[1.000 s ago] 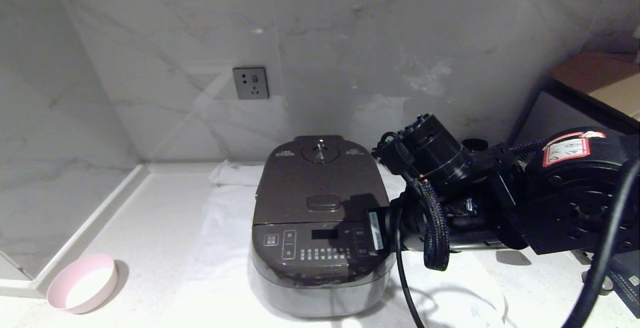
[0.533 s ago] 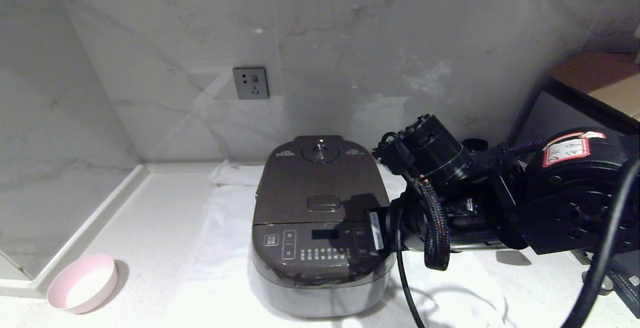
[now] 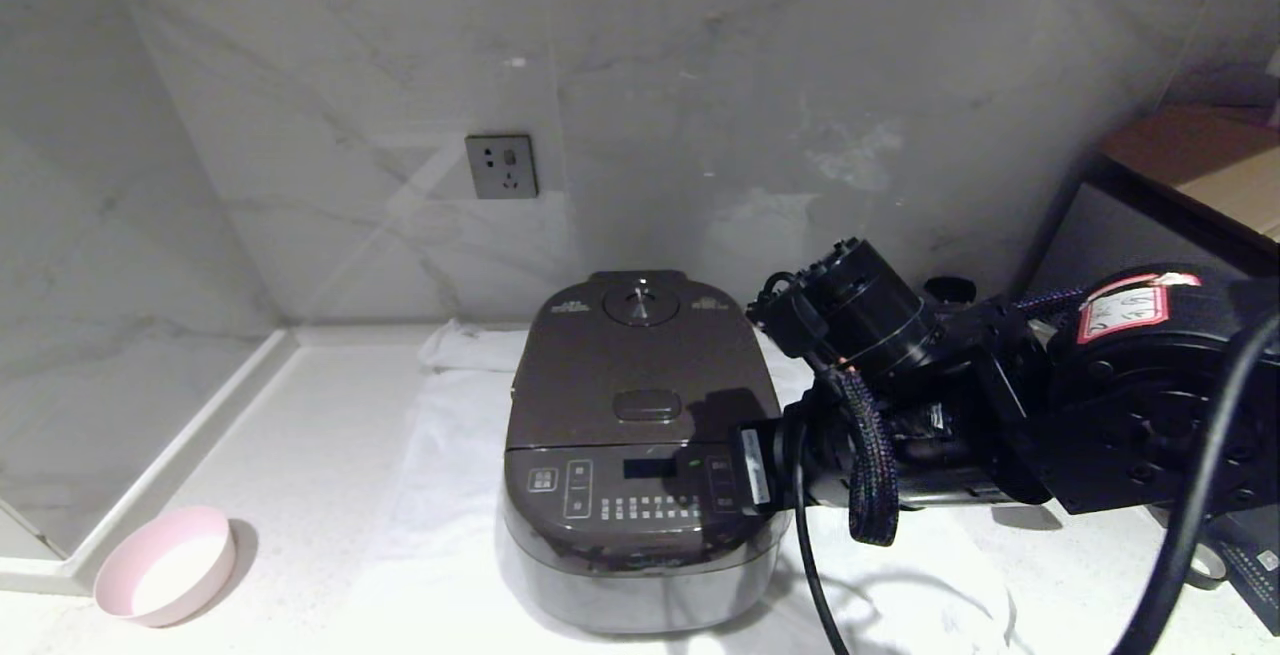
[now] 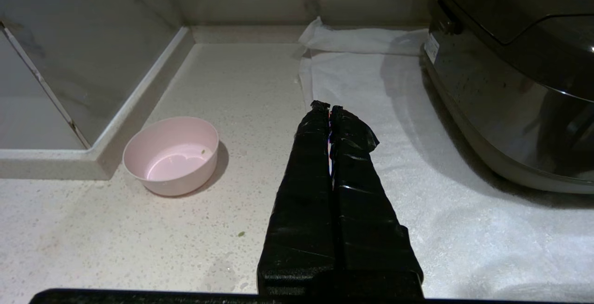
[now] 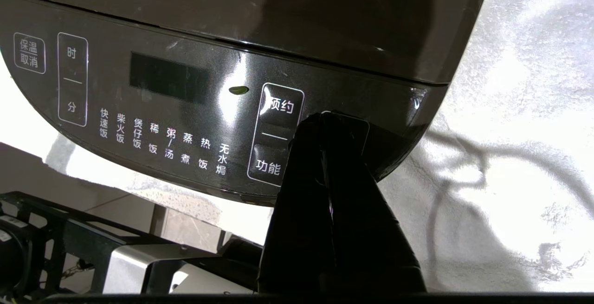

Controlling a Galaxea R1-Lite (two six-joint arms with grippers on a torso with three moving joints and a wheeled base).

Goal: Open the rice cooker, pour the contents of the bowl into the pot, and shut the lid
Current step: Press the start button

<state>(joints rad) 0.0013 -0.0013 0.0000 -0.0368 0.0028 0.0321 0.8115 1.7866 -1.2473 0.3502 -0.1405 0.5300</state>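
The right gripper (image 5: 330,117) was pinched shut with nothing in it, tips right at the cooker's (image 3: 640,455) front panel on its right side. The lid (image 3: 640,355) was down, and the cooker sat on a white cloth (image 3: 450,495) mid-counter. The left gripper (image 4: 329,109) hung closed and empty over the cloth's left edge. The bowl (image 3: 165,565) sat near the counter's front-left corner, basically empty.

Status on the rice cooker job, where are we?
Pouring looks done: the small pale pink bowl sits nearly empty on the counter. The dark brown rice cooker's hinged lid is down. In hand: shut right gripper at the front button panel. Left gripper idle.
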